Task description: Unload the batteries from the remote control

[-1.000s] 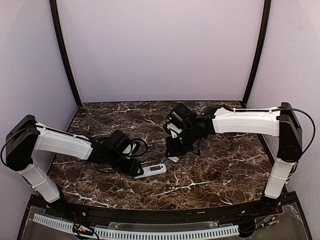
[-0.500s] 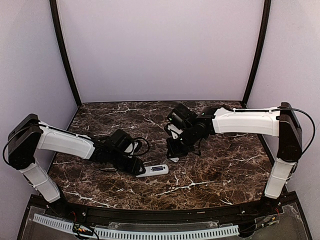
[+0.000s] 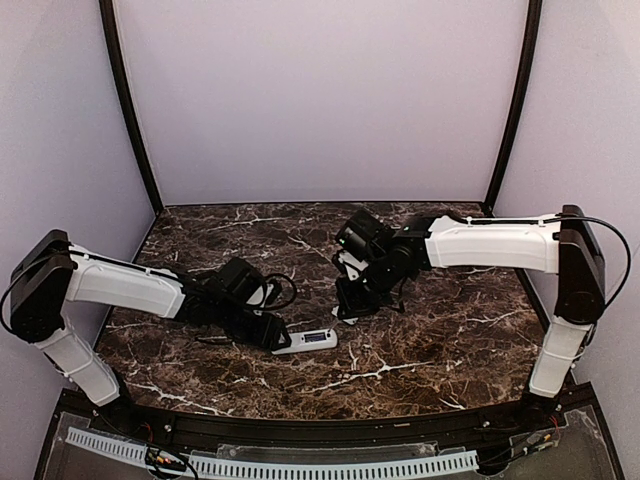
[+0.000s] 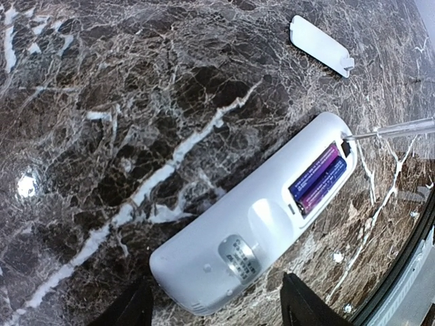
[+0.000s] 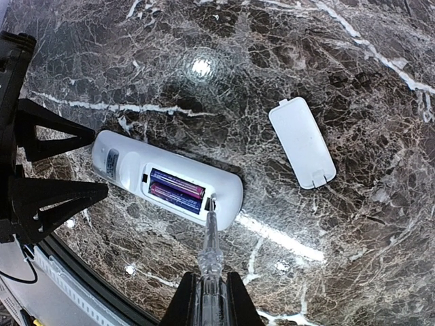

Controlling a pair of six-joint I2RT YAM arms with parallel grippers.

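The white remote control [image 4: 251, 231] lies back-up on the marble, its battery compartment uncovered. Two blue-purple batteries [image 4: 318, 178] sit side by side inside it. My left gripper [image 4: 217, 309] is open, and its fingers [image 4: 132, 309] straddle the remote's labelled end without clearly touching it. In the right wrist view the batteries [image 5: 175, 190] are still in the remote control [image 5: 170, 178]. My right gripper [image 5: 211, 305] is shut on a clear screwdriver [image 5: 209, 251]. Its tip rests at the compartment's end nearest the right arm. From above, the remote control [image 3: 305, 341] lies between both grippers.
The detached white battery cover [image 5: 302, 142] lies flat on the marble tabletop [image 5: 353, 224], a short way past the remote's compartment end. It also shows in the left wrist view as the cover [image 4: 321, 45]. The table's black front edge [image 4: 408, 285] runs close to the remote.
My left gripper's jaws have spread a little wider around the remote's end. The right gripper and screwdriver have barely shifted, and the remote stays in place.
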